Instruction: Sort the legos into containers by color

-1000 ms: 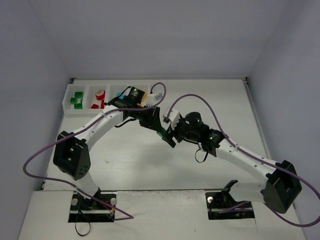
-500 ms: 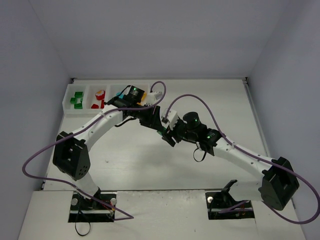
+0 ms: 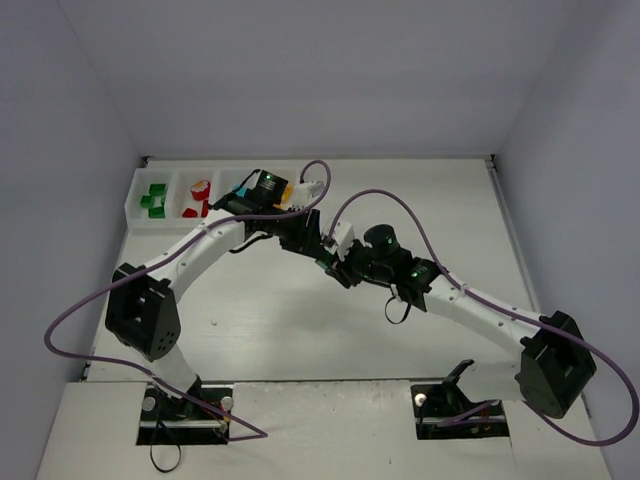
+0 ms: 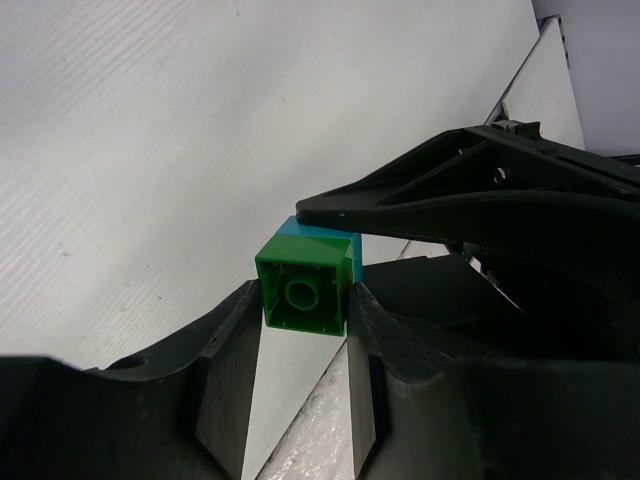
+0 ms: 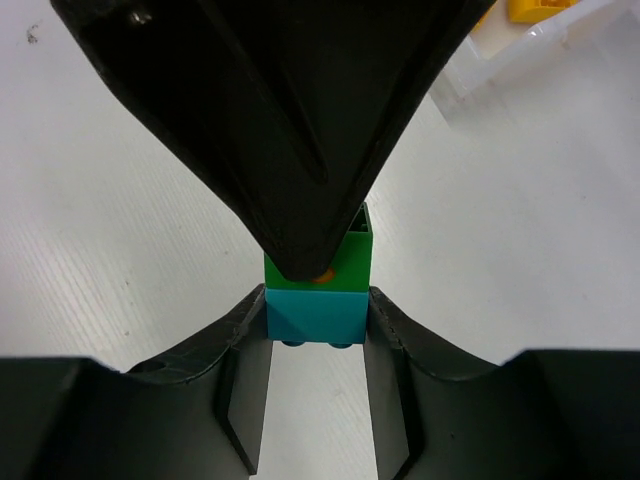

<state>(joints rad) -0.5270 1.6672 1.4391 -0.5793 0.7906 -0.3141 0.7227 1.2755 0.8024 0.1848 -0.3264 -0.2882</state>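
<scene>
The table [image 3: 300, 320] is a plain white surface with a few faint scuffs, shut in by pale grey walls [image 3: 60, 150] on the left, right and far sides. Purple cables [image 3: 385, 195] loop over both arms. The tray [image 3: 134, 212] lies along the far left edge of the table. Green bricks [image 3: 153, 198] sit in its leftmost compartment and red bricks [image 3: 198, 198] in the next one to the right. The left arm hides part of the other two.

The two grippers meet nose to nose above the middle of the table, just near and right of the tray. The left gripper [image 4: 303, 300] is clamped on a green brick [image 4: 303, 275]. The right gripper [image 5: 316, 305] is clamped on a cyan brick [image 5: 316, 318]. The two bricks are stuck together as one small stack, held clear of the surface.
</scene>
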